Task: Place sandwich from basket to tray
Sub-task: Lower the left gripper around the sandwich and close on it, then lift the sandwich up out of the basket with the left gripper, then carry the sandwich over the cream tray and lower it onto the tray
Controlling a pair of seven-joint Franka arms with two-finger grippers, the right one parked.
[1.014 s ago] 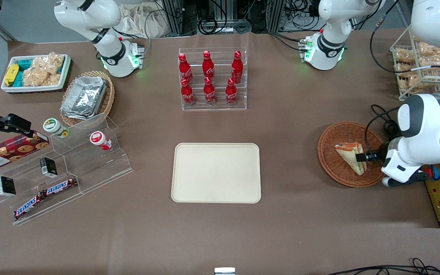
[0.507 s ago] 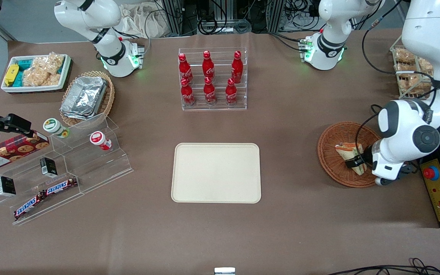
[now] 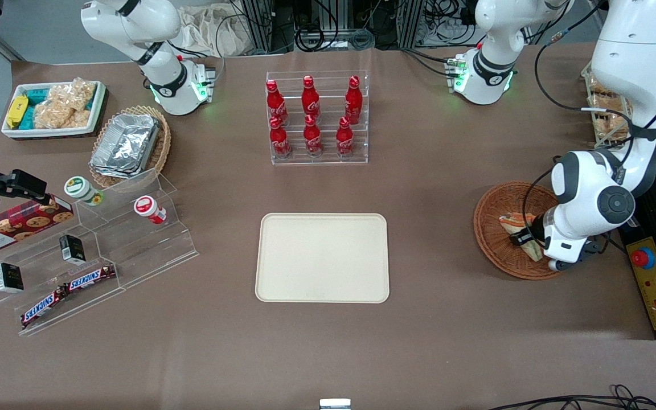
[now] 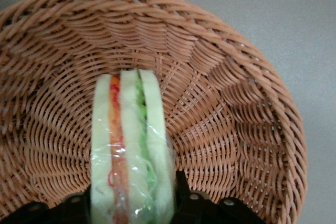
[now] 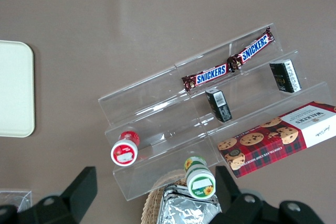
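Note:
The sandwich is a wrapped wedge of pale bread with orange and green layers, resting in the round reddish-brown wicker basket at the working arm's end of the table. My left gripper reaches down into the basket. In the left wrist view the sandwich stands on edge above the basket's weave, and the gripper has a black finger pressed against each bread face, shut on it. The cream tray lies bare at mid-table, toward the parked arm from the basket; its corner shows in the right wrist view.
A clear rack of red bottles stands farther from the camera than the tray. A stepped acrylic shelf with snacks, an oval basket of foil containers and a white bin lie toward the parked arm's end. A yellow control box sits beside the basket.
The left arm has swung in over the basket and lowered, bringing the fingers from the sandwich's outer end to around it. The sandwich has tipped up slightly.

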